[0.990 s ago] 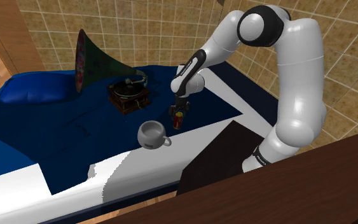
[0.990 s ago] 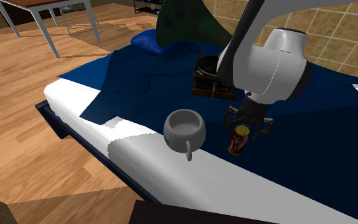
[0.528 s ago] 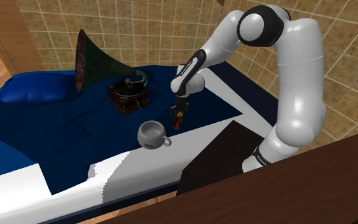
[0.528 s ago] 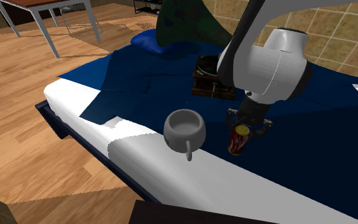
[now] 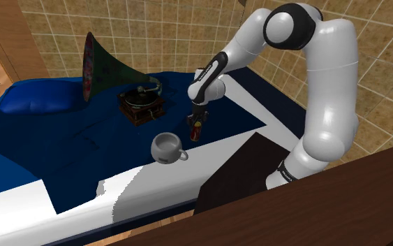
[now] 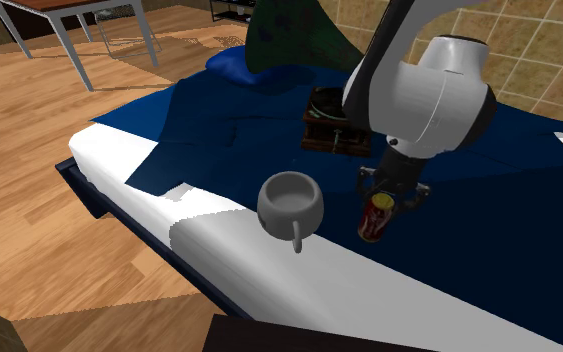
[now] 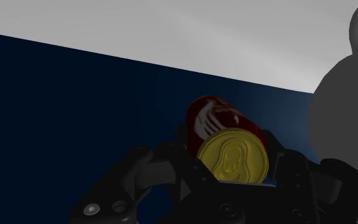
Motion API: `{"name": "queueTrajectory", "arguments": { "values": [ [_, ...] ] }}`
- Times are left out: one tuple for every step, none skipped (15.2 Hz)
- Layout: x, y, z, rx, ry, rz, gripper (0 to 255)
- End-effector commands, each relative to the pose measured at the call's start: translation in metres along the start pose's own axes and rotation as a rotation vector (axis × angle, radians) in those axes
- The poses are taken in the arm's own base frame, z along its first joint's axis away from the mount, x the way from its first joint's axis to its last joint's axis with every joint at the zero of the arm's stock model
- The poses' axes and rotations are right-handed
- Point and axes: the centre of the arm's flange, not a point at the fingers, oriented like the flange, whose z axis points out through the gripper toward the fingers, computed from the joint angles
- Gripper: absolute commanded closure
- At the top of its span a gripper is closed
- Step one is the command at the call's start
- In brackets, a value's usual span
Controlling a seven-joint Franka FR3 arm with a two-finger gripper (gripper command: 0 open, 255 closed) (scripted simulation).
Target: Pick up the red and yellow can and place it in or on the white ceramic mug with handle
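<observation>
The red can (image 5: 196, 131) with a yellow top stands on the dark blue cover, right of the mug in the shoulder view. My black gripper (image 5: 197, 123) comes down on it from above and is shut on its upper end. In the second exterior view the can (image 6: 374, 220) leans slightly under the gripper (image 6: 392, 197). In the wrist view the can (image 7: 217, 124) sits clasped between the two fingers (image 7: 165, 172). The grey-white mug (image 5: 165, 147) with its handle stands open side up on the white strip, a short way from the can; it shows as mug (image 6: 290, 200) and mug (image 7: 346, 105).
A gramophone (image 5: 140, 103) with a green horn (image 5: 100, 66) stands behind the mug. A blue pillow (image 5: 38, 98) lies far left. A tiled wall (image 5: 181, 35) backs the bed. A dark wooden board (image 5: 292, 210) lies in front. A table (image 6: 69, 25) stands on the wooden floor.
The fingers, spread around the can's top a second ago, have closed onto it. The arm's upper links have shifted slightly upward; can and mug stay where they were.
</observation>
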Motion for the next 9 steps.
{"name": "queueTrajectory", "arguments": {
  "values": [
    [-0.002,-0.001,-0.009,0.0,0.0,0.0,255],
    [-0.002,-0.002,-0.014,0.0,0.0,0.0,255],
    [-0.003,-0.002,-0.02,0.0,0.0,0.0,255],
    [-0.004,-0.002,-0.025,0.0,0.0,0.0,255],
    [-0.004,-0.003,-0.03,0.0,0.0,0.0,255],
    [-0.005,-0.003,-0.035,0.0,0.0,0.0,255],
    [-0.006,-0.004,-0.041,0.0,0.0,0.0,255],
    [-0.007,-0.004,-0.046,0.0,0.0,0.0,255],
    [-0.007,-0.004,-0.051,0.0,0.0,0.0,255]
  ]
}}
